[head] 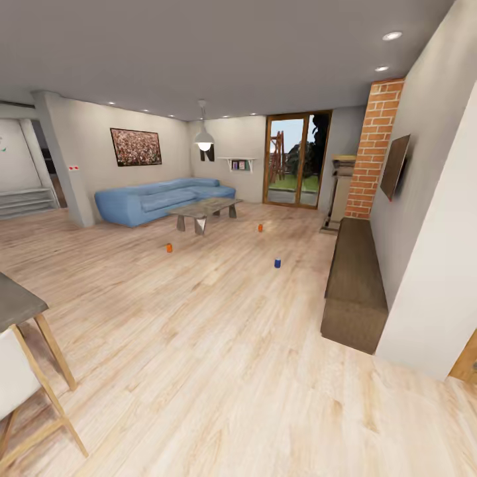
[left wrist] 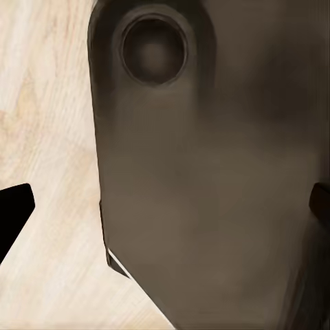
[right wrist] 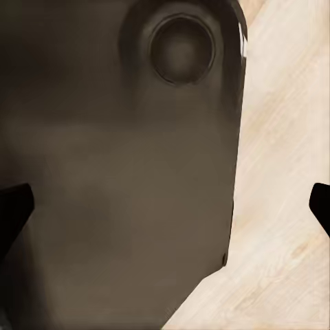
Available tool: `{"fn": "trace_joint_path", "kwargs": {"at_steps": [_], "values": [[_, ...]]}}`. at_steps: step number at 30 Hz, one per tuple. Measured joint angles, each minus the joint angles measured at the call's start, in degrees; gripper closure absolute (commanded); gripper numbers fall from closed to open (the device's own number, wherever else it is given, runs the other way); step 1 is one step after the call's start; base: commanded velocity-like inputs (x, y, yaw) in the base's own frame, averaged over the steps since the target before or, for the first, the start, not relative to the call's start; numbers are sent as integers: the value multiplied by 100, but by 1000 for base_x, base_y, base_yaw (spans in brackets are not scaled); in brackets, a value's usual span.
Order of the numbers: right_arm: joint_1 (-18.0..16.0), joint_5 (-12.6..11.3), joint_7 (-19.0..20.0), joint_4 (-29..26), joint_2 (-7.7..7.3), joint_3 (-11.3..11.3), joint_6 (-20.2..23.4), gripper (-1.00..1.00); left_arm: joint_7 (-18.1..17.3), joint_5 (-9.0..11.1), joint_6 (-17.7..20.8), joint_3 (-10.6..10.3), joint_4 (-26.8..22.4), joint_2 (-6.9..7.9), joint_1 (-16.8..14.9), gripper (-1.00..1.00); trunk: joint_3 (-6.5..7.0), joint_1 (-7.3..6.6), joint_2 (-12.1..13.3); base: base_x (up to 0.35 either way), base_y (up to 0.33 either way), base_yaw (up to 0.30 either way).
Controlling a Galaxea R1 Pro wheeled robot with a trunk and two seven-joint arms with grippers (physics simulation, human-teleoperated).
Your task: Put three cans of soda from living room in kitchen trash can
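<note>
Three soda cans are standing upright on the light wood floor (head: 218,344) of the living room, well apart from one another. One orange can (head: 169,248) is sitting out in the open in front of the blue sofa (head: 159,199). The second orange can (head: 260,228) is standing farther back, just beside the low coffee table (head: 204,211). The dark blue can (head: 277,263) is resting nearer the long brown cabinet (head: 354,285) that is running along the right wall below the television (head: 395,165). A brick chimney (head: 373,149) is rising beside the glass doors (head: 297,160).

In the left wrist view, the left pincer (left wrist: 165,206) is showing its dark fingertips (left wrist: 14,206) at opposite edges, standing wide apart, with a dark rounded part of the robot lying between them over the floor. The right pincer (right wrist: 165,206) is likewise spread, its fingertips (right wrist: 14,206) sitting at the two edges, holding nothing.
</note>
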Motion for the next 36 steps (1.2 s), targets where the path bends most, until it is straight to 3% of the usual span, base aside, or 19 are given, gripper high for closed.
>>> {"fn": "trace_joint_path", "kwargs": {"at_steps": [4, 30, 36], "values": [[-118, -12, -39, -31, -56, -9, -48, -100, 38, -17, -70, -24, -124, -119, 95, -100, 0, 0, 1, 0, 0, 0], [-118, -11, -41, -30, -56, -10, -48, -100, 37, -17, -71, -24, -172, -120, 95, -100, 0, 0, 1, 0, 0, 0], [-160, -10, 45, -193, -232, -19, 17, -100, -28, 10, -25, -10, -365, -63, 133, -100, 0, 0, 1, 0, 0, 0]]}}
